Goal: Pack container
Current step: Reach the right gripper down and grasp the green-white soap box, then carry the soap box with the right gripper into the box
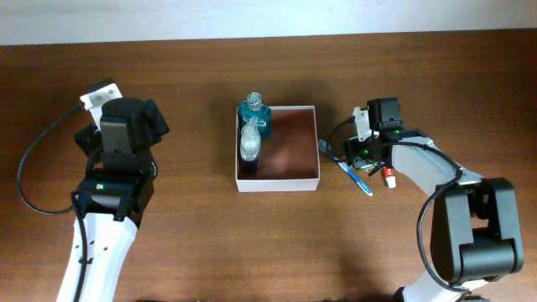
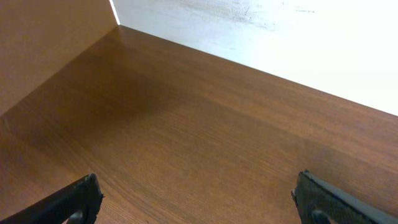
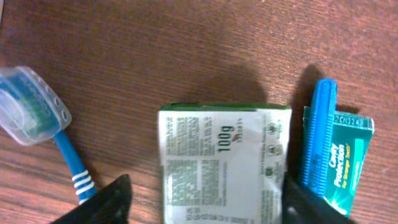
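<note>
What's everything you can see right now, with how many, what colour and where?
table: one, brown wood, under everything.
box: one, white outside and pinkish-brown inside, table centre.
bottles: two, one teal and one clear over dark blue, in the box along the wall nearest the left arm.
toothbrush: one, blue handle with a clear cap, on the table right of the box.
packet: one, green and white, on the table beside the toothbrush.
toothpaste: one, red and green, beside the packet.
ridged strip: one, blue, between packet and toothpaste; kind unclear.
left gripper: one, black, open over bare table.
right gripper: one, black, open, fingers either side of the packet.
</note>
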`<action>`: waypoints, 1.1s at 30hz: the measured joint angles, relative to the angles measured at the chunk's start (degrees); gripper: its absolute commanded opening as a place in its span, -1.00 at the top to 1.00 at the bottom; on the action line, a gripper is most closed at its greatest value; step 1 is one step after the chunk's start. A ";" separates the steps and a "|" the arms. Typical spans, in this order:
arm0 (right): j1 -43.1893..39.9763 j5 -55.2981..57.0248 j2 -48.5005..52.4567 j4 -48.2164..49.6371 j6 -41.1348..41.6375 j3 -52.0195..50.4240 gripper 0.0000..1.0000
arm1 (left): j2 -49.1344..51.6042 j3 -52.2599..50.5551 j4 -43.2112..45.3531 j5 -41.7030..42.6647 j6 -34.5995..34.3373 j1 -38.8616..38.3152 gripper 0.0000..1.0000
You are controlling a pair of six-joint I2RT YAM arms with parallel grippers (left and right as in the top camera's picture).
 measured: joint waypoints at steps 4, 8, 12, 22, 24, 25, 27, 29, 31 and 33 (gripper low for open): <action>0.00 -0.02 0.24 0.09 0.15 0.00 -0.22 | 0.00 0.00 0.00 0.00 0.00 0.00 -0.99; 0.00 -0.02 0.28 0.11 0.15 0.00 -0.24 | 0.00 0.00 0.00 0.00 0.00 0.00 -0.99; 0.00 -0.04 0.28 0.11 0.04 0.00 -0.36 | 0.00 0.00 0.00 0.00 0.00 0.00 -0.99; 0.00 -0.02 0.39 0.11 0.20 0.00 -0.01 | 0.00 0.00 0.00 0.00 0.00 0.00 -0.99; 0.00 -0.02 0.39 0.11 0.20 0.00 0.00 | 0.00 0.00 0.00 0.00 0.00 0.00 -0.99; 0.00 -0.02 0.39 0.11 0.17 0.00 0.03 | 0.00 0.00 0.00 0.00 0.00 0.00 -0.99; 0.00 0.00 0.39 0.11 0.20 0.00 0.16 | 0.00 0.00 0.00 0.00 0.00 0.00 -0.99; 0.00 0.04 0.39 -0.72 0.09 0.26 0.28 | 0.00 0.00 0.00 0.00 0.00 0.00 -0.99; 0.00 0.22 0.37 -2.49 0.17 1.27 0.38 | 0.00 0.00 0.00 0.00 0.00 0.00 -0.99; 0.00 0.26 0.37 -5.03 0.22 2.89 0.41 | 0.00 0.00 0.00 0.00 0.00 0.00 -0.99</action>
